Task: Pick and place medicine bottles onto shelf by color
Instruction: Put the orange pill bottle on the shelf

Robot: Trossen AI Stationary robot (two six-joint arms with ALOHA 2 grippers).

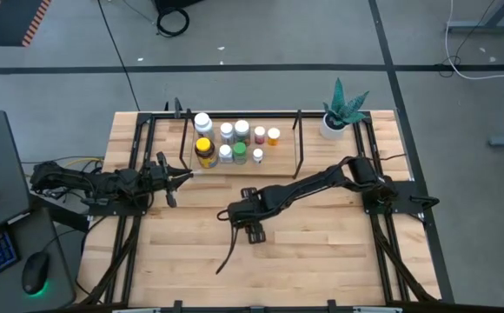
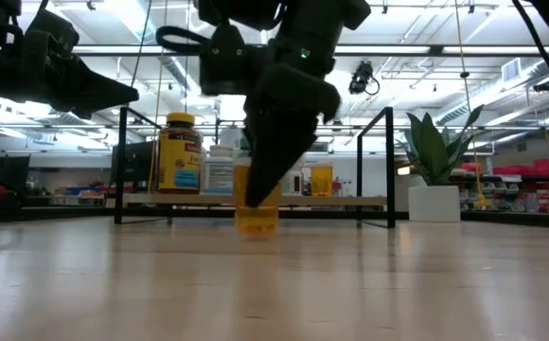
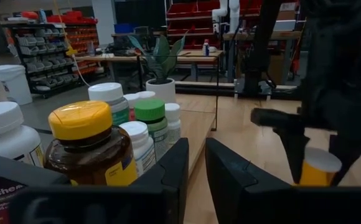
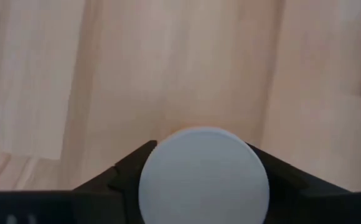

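Observation:
The shelf [image 1: 278,165] stands at the table's far middle. Several medicine bottles stand on it, among them the amber one with a yellow cap [image 1: 204,149] [image 3: 90,146] and a green-capped one [image 3: 150,115]. My right gripper [image 1: 250,211] [image 2: 256,189] is over the table's middle, in front of the shelf. It is shut on a yellow bottle with a white cap [image 2: 256,210] [image 3: 317,169]. My left gripper [image 1: 181,179] [image 3: 196,155] hovers at the shelf's left end, its fingers a narrow gap apart and holding nothing. My right gripper pinches the yellow bottle just under its white cap [image 4: 204,177], one finger [image 4: 131,167] on each side. The fingers come from above, pointing down. The bottle stays upright below them [image 2: 256,216]; whether its base rests on the table or hangs just above it, I cannot tell.
A white pot with a green plant [image 1: 343,111] [image 2: 433,180] stands at the table's far right corner, beside the shelf. A black cable [image 1: 230,248] trails from the right arm across the near middle. Bare wood [image 1: 321,252] lies toward the near edge. A keyboard and mouse [image 1: 35,274] sit left of the table.

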